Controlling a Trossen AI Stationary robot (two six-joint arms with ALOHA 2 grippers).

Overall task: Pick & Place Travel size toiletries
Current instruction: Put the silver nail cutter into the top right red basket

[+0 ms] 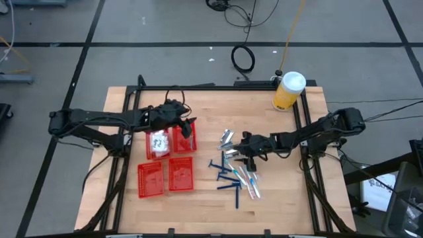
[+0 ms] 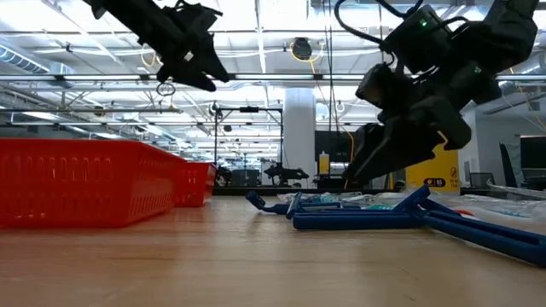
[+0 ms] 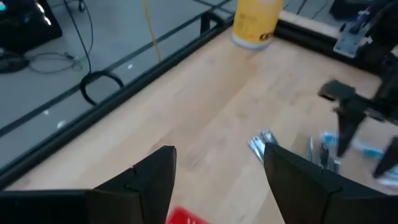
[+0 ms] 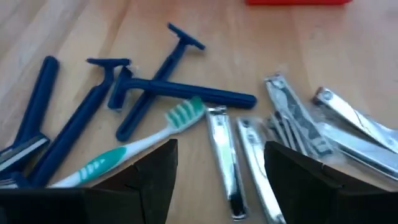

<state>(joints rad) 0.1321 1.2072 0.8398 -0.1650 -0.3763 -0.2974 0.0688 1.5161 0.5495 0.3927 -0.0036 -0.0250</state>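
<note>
We've got the right gripper (image 1: 250, 156) low over the loose pile of toiletries on the wooden table (image 1: 264, 205), fingers apart and nothing between them. Right under it lie the shiny metal nail clippers (image 4: 227, 163), side by side, with a white-and-teal toothbrush (image 4: 134, 144) just beside them and the dark blue plastic razors (image 4: 155, 84) crossed over one another nearby.

Across the table, the left gripper (image 1: 187, 127) hangs above the upper pair of red mesh baskets (image 1: 185, 140), fingers spread and empty; one basket (image 1: 157, 143) there already holds small white packets.

Here's our worry: those clippers lie flat, thin and slick, nearly touching. Closing on one could pinch two, or skid it sideways into the toothbrush. The razors overlap, so lifting one handle may drag its neighbour along. And if the fingers come down too steeply, we'd expect them to scrape wood rather than get under anything.
</note>
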